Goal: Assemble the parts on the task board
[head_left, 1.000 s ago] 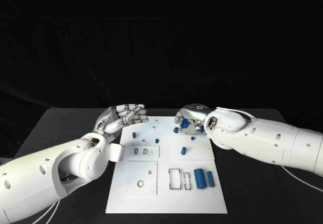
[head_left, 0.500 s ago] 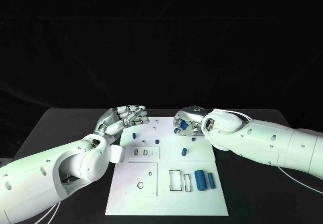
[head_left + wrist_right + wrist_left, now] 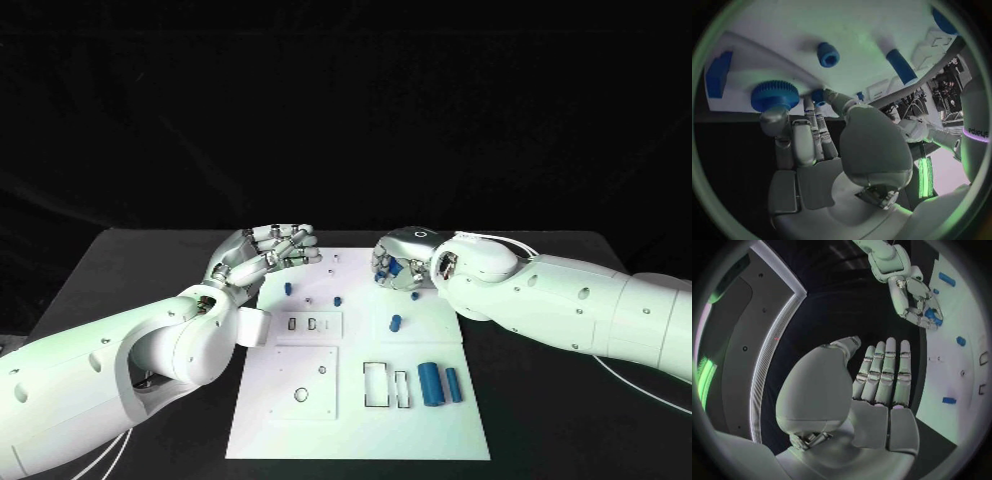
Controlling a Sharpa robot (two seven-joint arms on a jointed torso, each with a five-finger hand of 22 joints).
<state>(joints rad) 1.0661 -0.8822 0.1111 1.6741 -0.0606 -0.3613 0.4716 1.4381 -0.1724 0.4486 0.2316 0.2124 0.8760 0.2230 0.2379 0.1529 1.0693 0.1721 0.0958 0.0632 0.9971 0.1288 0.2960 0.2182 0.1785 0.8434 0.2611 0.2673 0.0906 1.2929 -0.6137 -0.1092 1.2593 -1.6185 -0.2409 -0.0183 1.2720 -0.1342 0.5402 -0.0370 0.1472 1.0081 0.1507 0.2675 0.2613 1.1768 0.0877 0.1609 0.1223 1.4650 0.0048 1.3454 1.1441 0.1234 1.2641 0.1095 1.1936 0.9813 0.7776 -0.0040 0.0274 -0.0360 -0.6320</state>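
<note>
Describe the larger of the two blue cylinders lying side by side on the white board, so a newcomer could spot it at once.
Start at the white task board in the middle of the table, then look at its near right part. Two blue cylinders lie side by side beside two rectangular cut-outs; the larger cylinder lies next to the cut-outs and is thicker and longer than its slimmer neighbour.

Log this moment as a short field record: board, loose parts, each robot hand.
board: white task board in the middle of the black table
loose parts: two blue cylinders lying side by side near the board's right edge
left robot hand: fingers together, holding nothing, at the board's far left corner
right robot hand: fingertips on a blue knurled part at the board's far edge
</note>
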